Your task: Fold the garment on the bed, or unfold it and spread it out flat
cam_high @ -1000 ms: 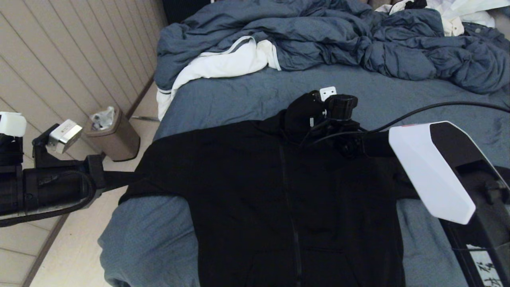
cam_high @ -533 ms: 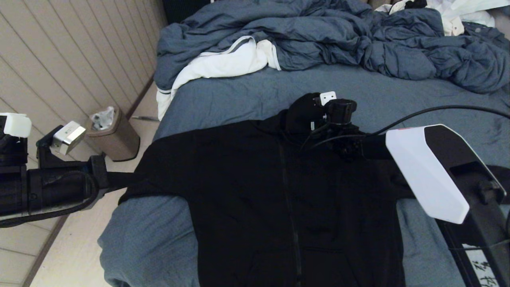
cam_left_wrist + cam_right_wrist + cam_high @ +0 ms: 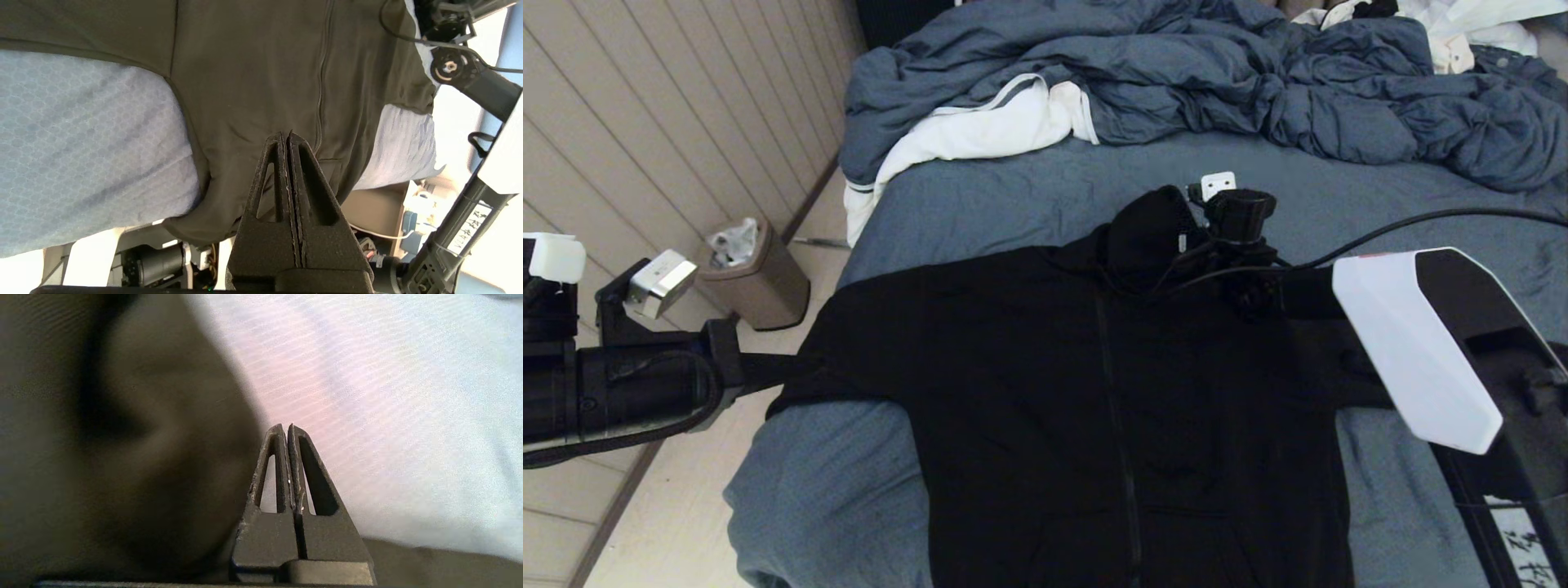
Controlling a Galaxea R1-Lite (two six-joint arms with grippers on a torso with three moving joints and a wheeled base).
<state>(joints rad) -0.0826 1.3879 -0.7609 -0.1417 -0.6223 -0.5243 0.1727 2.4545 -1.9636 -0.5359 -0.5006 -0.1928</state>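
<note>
The black zip-front hoodie (image 3: 1094,408) lies front up on the bed's blue-grey sheet (image 3: 1013,196), sleeves spread to both sides and the hem hanging over the near edge. Its hood (image 3: 1147,233) is bunched into a mound at the collar. My right gripper (image 3: 286,426) is shut and empty, low over the sheet (image 3: 388,416) right beside the hood (image 3: 122,437); its wrist (image 3: 1240,216) shows just right of the mound. My left gripper (image 3: 286,134) is shut with nothing between the fingers, held off the bed's left edge by the left sleeve end (image 3: 800,376).
A rumpled blue-grey duvet (image 3: 1217,73) fills the far part of the bed, with a white cloth with grey trim (image 3: 980,131) at its left end. A brown waste bin (image 3: 756,273) stands on the floor left of the bed, by the panelled wall.
My right wrist has shifted a little to the right and farther back along the hood. The hood mound has changed shape slightly. The left arm has barely moved.
</note>
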